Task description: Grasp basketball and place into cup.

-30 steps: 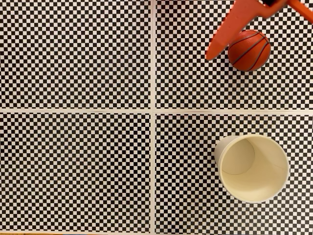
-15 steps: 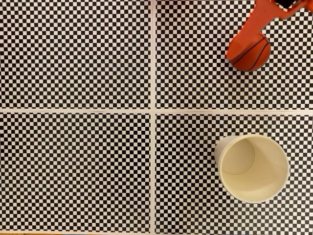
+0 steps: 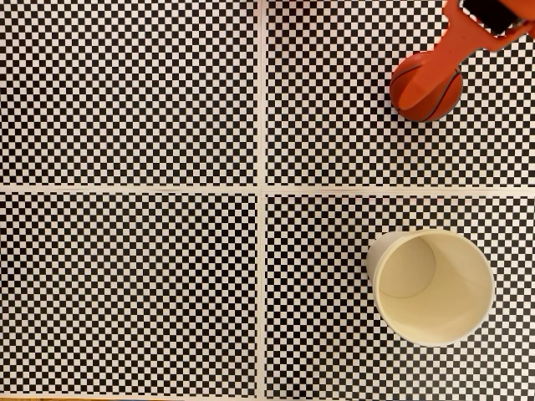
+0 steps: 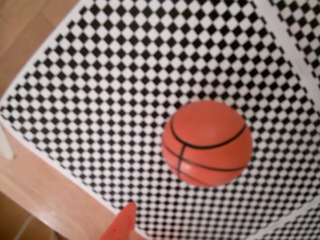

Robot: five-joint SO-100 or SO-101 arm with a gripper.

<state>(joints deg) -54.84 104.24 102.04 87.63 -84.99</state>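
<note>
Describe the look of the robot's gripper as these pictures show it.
In the fixed view the gripper is boxy orange-red plastic: a flat finger tapering to a rounded tip, with a black-and-white part at the top edge. In the wrist view, one pointed orange fingertip shows at the bottom edge. No cables are visible.

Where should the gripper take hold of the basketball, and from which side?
Probably from above, across its widest middle. The basketball is round and smooth, lying free on the checkered mat, so any lower or higher pinch would likely squeeze it out.
</note>
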